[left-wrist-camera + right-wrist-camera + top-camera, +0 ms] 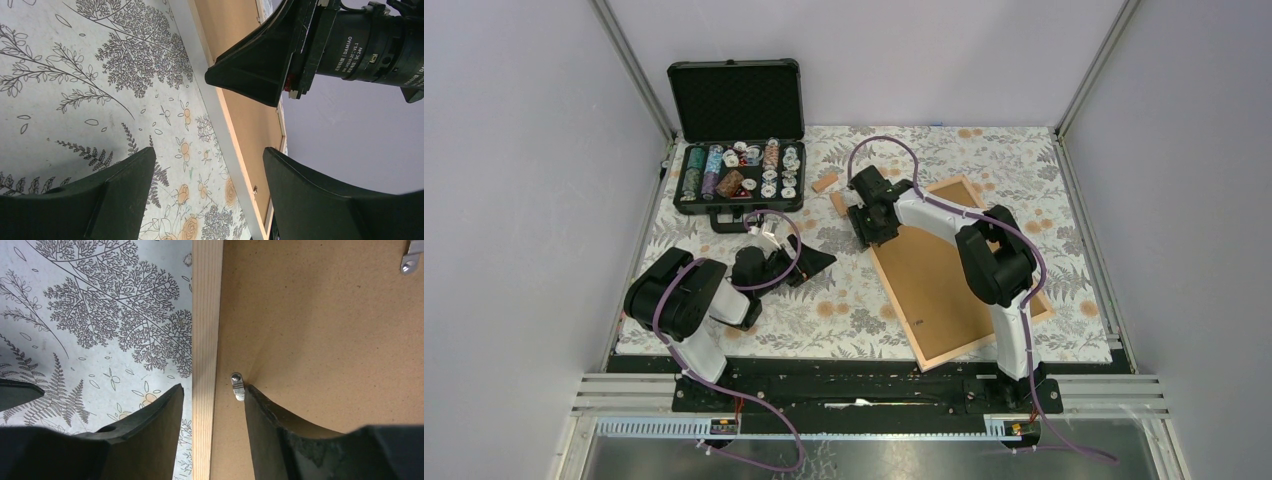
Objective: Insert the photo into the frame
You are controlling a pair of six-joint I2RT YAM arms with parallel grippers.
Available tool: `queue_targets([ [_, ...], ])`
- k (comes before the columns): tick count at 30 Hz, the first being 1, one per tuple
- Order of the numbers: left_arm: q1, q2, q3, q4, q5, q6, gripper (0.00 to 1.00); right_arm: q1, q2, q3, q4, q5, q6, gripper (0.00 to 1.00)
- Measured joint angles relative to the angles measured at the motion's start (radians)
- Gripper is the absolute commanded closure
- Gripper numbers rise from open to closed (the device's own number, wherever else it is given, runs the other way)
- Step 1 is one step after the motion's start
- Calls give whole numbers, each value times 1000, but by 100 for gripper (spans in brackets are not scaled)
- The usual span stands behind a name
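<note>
The frame [897, 312] lies back side up on the right of the flowered table, with the brown backing board [934, 285] filling it. The photo is not in view. My right gripper [871, 232] is open at the frame's far left corner. In the right wrist view it [214, 388] straddles the pale wooden strip [206, 315]: one finger is over the cloth, the other rests on the board [325, 330] beside a small metal tab [237, 385]. My left gripper [816, 265] is open and empty, low over the cloth left of the frame [227, 115].
An open black case of poker chips [739, 170] stands at the back left. Two small wooden blocks [824, 183] lie near the frame's far corner. A second metal tab [409, 262] sits on the board. Walls and rails close in the table.
</note>
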Motion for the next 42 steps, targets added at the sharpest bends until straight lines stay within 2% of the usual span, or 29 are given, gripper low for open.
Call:
queue_targets([
  [6, 0, 8, 0, 19, 3, -8, 17, -4, 0, 0, -4, 0, 6, 60],
  [14, 0, 14, 0, 28, 8, -14, 18, -1, 6, 2, -1, -15, 69, 88],
  [16, 0, 14, 0, 29, 9, -15, 18, -2, 6, 6, -6, -10, 86, 90],
  [17, 0, 14, -1, 29, 9, -15, 18, -2, 8, 10, -11, -9, 95, 88],
  [21, 0, 14, -5, 30, 11, -15, 18, -2, 18, 29, -11, -13, 119, 48],
  [23, 0, 14, -6, 30, 11, -15, 18, -1, 18, 33, -11, -15, 137, 32],
  [25, 0, 14, -6, 31, 12, -15, 18, -1, 13, 35, -5, -15, 142, 20],
  [31, 6, 14, -6, 34, 13, -18, 18, -1, -138, -29, -16, -3, 106, 9],
  [36, 6, 16, -7, 38, 13, -19, 18, 10, -343, -161, -61, 23, 88, 12],
  [42, 6, 31, -6, 43, 15, -23, 18, 140, -342, -215, -182, 128, 134, 17],
])
